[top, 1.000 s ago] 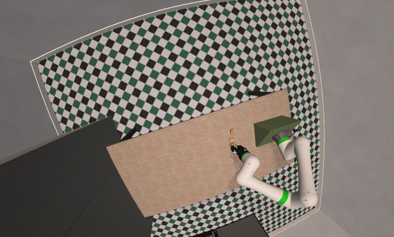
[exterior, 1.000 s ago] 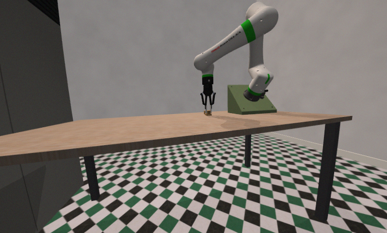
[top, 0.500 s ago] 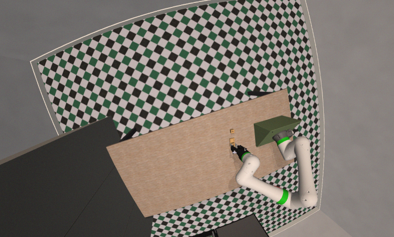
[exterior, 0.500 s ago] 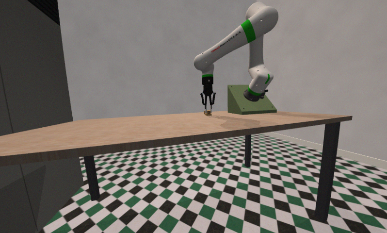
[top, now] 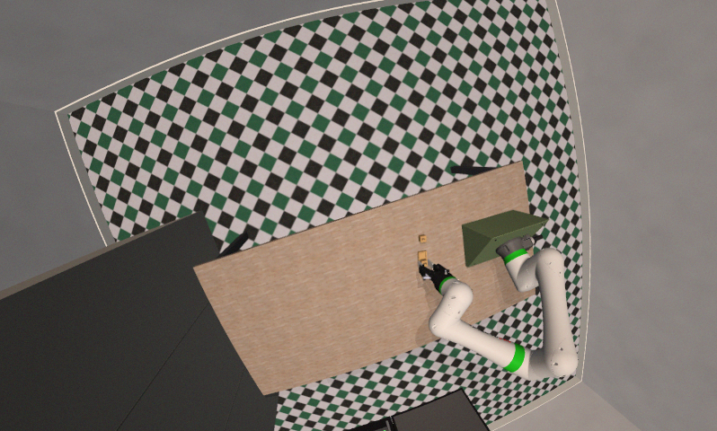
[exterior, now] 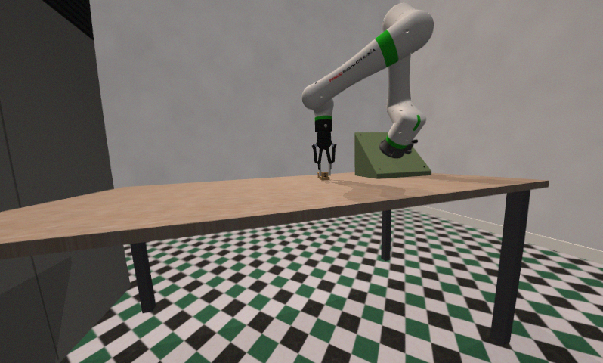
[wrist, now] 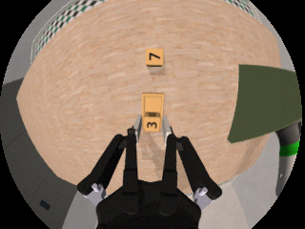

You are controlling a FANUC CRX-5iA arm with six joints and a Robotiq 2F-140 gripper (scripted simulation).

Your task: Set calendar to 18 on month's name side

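Hovering over the wooden table (exterior: 233, 202), the gripper (wrist: 152, 129) has its fingers parted, straddling but not clamping the cube showing a 3 (wrist: 152, 121) in the tray (wrist: 152, 98). Beyond the tray, well apart, sits the cube showing a 7 (wrist: 154, 57).

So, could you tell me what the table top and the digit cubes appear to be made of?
The table top looks like light wood with a matt finish: faint grain streaks run along it. The cube between the gripper fingers and the loose cube are plain matt orange-tan with dark digits, perhaps painted wood or plastic.
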